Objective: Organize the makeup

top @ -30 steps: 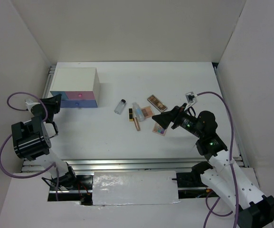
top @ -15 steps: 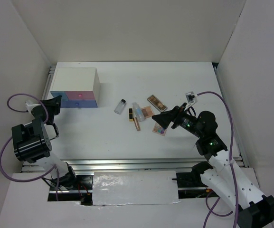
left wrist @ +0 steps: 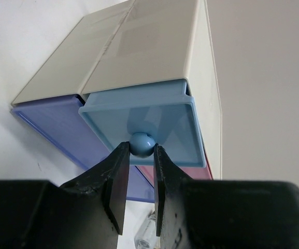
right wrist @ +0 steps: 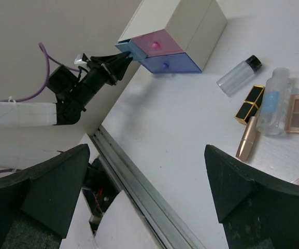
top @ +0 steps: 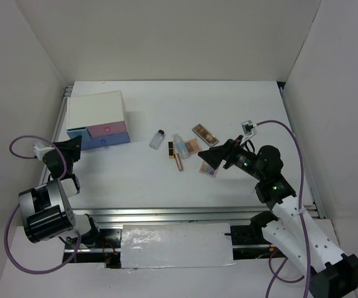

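While right tool [right wrist: 147, 153] wide, left tool [left wrist: 141, 148] tight on glossy round knob [left wrist: 140, 141] of pale-blue plastic drawer [left wrist: 175, 134].

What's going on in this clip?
The left gripper is closed on the blue knob of the light blue drawer in the white box, and that drawer sits slightly out. The right gripper hangs open near the multicoloured palette, holding nothing. The brown palette, pinkish-tan palette, small bottle, clear tube and slim stick lie loose on the table.
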Action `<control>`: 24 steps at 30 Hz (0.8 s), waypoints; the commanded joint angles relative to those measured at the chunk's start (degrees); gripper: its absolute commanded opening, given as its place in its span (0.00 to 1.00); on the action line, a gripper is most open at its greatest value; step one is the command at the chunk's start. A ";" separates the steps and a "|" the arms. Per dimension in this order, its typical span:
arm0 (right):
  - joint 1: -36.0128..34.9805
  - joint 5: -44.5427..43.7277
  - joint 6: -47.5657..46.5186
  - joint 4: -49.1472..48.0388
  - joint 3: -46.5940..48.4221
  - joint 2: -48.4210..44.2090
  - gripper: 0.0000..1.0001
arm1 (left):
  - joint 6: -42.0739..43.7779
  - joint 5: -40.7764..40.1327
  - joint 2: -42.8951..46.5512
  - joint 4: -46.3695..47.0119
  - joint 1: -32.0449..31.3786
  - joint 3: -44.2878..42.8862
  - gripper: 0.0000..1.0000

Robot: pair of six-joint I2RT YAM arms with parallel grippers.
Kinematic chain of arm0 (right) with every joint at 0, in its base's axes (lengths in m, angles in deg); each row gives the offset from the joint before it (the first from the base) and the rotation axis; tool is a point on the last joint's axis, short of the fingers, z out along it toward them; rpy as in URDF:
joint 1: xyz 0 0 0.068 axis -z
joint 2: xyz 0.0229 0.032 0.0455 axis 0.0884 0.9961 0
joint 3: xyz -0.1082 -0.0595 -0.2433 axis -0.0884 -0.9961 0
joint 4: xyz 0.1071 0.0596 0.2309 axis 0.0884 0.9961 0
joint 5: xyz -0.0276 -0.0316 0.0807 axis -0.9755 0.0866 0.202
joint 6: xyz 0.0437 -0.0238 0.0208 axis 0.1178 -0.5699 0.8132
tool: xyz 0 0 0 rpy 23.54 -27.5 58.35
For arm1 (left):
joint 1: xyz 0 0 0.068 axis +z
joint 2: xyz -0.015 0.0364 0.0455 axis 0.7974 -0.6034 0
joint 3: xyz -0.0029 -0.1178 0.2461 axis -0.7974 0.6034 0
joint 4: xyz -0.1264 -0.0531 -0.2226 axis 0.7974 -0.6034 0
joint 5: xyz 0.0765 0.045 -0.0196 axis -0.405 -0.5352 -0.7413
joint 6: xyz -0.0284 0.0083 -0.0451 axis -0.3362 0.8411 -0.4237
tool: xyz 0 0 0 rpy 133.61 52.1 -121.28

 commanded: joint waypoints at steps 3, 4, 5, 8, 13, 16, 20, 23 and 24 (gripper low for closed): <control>-0.26 1.01 0.46 -3.74 -0.90 0.19 1.00 | 2.20 -1.47 1.97 0.70 0.53 0.40 0.09; -0.35 1.01 0.54 -3.83 -1.08 0.28 1.00 | 1.94 -1.21 0.84 1.13 0.53 0.49 0.09; -0.35 1.01 0.54 -3.92 -1.08 0.45 1.00 | 1.68 -0.68 0.22 1.40 0.62 0.49 0.09; -0.26 0.93 0.37 -3.83 -1.17 0.89 1.00 | 0.71 0.72 -2.94 1.84 0.62 -0.12 0.09; -0.35 1.36 0.63 -4.44 -1.34 1.77 1.00 | -0.96 2.22 -6.90 4.29 0.71 0.57 0.07; -0.26 1.54 0.81 -4.80 -1.43 2.13 1.00 | -1.05 2.40 -5.68 5.18 0.62 2.76 0.06; -0.35 1.72 0.90 -5.06 -1.61 2.21 1.00 | 0.18 1.00 0.20 1.50 0.62 4.44 0.06; -0.26 1.98 1.07 -5.32 -1.61 2.21 1.00 | 1.15 0.11 2.75 -1.58 0.62 4.62 0.05; -0.26 2.15 1.16 -5.41 -1.69 2.30 1.00 | 1.15 0.46 3.20 -2.81 0.62 4.62 0.05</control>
